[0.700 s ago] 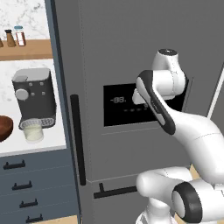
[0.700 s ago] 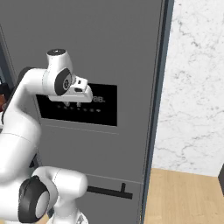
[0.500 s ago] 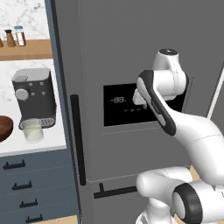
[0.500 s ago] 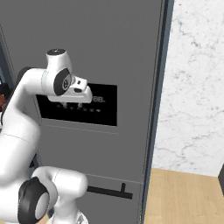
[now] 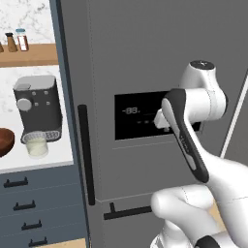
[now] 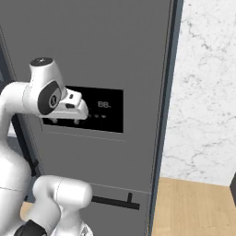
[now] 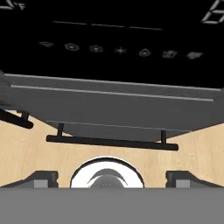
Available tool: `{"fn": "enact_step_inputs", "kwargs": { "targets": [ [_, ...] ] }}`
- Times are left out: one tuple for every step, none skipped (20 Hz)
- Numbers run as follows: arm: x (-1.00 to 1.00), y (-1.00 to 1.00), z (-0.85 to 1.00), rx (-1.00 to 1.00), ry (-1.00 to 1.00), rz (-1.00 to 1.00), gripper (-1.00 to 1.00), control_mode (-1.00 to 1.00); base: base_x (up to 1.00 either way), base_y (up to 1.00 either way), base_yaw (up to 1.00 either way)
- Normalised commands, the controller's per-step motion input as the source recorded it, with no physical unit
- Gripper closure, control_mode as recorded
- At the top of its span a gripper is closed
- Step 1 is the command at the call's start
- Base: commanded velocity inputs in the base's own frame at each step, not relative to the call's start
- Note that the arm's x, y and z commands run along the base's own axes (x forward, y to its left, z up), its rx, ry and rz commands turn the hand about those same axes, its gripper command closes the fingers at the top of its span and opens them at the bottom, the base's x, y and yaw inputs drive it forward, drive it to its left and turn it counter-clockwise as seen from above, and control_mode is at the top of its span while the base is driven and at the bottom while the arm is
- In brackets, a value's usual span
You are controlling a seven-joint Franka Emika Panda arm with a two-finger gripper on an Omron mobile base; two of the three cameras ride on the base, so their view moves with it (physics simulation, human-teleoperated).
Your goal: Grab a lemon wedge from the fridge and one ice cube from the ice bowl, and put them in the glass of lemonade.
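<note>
Facing the closed fridge (image 5: 145,58), the gripper (image 7: 107,178) hangs close to its black display panel (image 6: 108,110), jaws spread wide and empty. Glass of lemonade (image 5: 37,145) and ice bowl (image 5: 5,141) wait on the counter (image 5: 29,162). Risk: bumping the panel while missing the handle (image 5: 85,154).

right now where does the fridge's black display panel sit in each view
Left base view: the display panel sits at mid-height of the fridge door, partly behind the arm.
Right base view: left of centre, beside the arm's wrist.
Hand view: across the top.
Shared landmark: the horizontal drawer handle below the panel.
</note>
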Motion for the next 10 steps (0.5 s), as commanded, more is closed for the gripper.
{"fn": "enact_step_inputs", "kwargs": {
  "targets": [
    [-0.53,0.06,-0.06,0.02,-0.04,0.00,-1.00,-1.00,0.00,0.00,0.00],
    [-0.51,0.10,-0.06,0.03,-0.04,0.00,-1.00,-1.00,0.00,0.00,0.00],
    [-0.40,0.20,-0.09,0.02,-0.04,0.00,-1.00,-1.00,0.00,0.00,0.00],
    [-0.39,0.20,-0.13,0.02,-0.07,0.00,-1.00,-1.00,0.00,0.00,0.00],
    [-0.37,0.26,-0.34,0.01,-0.09,0.00,-1.00,-1.00,0.00,0.00,0.00],
    [-0.31,0.18,-0.34,0.02,-0.03,0.00,-1.00,-1.00,0.00,0.00,0.00],
    [-0.26,0.11,-0.32,0.03,-0.01,0.00,-1.00,-1.00,0.00,0.00,0.00],
    [-0.35,0.00,-0.15,0.00,-0.01,0.00,-1.00,-1.00,0.00,0.00,0.00],
    [-0.24,0.00,0.00,0.00,-0.01,0.00,-1.00,-1.00,0.00,0.00,0.00],
    [-0.17,0.00,0.00,0.00,-0.01,0.00,-1.00,-1.00,0.00,0.00,0.00]
  ]
}}
